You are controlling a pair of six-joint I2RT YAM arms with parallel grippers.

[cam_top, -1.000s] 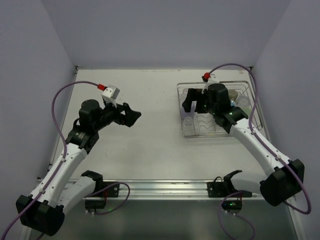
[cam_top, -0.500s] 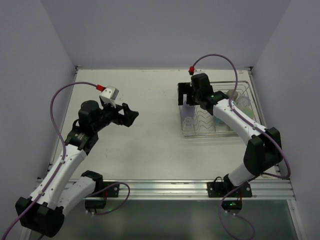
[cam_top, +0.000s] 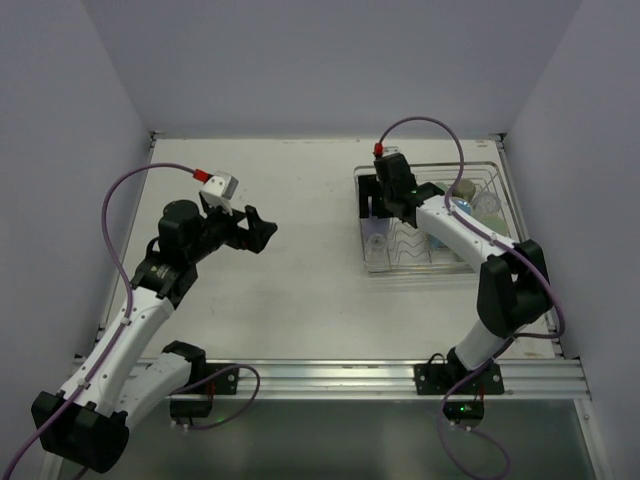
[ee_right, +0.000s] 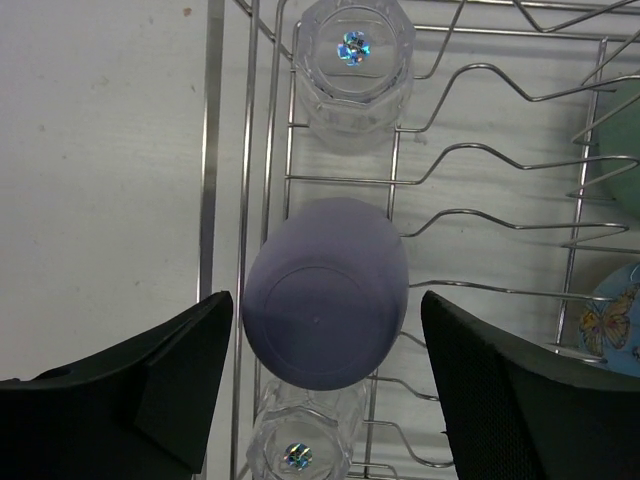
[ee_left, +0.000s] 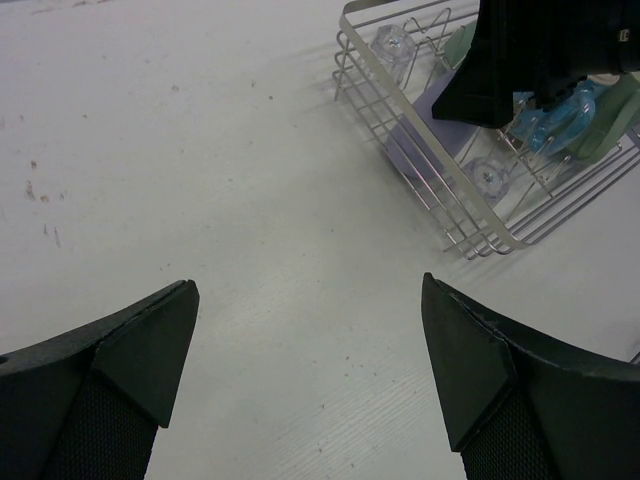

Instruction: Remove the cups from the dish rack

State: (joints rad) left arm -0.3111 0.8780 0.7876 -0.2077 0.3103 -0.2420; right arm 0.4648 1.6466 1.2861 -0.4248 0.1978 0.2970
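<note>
Over at the dish rack (cam_top: 420, 270), unloading had barely got going

No cup sat out on the desk (cam_top: 300, 200) that I could see, so I'd say all of them were left to do. The right fingers (cam_top: 378, 203) were spread wide either side of the upside-down lavender cup (ee_right: 325, 300) at the end nearest the other arm, not gripping it. A glass cup (ee_right: 355, 50) sat just beside it and a second glass cup (ee_right: 300, 455) on the other side. The rack's side wire (ee_right: 213, 150) ran right by one finger, which looked like the tight bit. The blue cup (ee_right: 618, 310) and green cup (ee_right: 625, 140) sat further along. The left fingers (cam_top: 260, 230) hung open over the desk, holding nothing.
</note>
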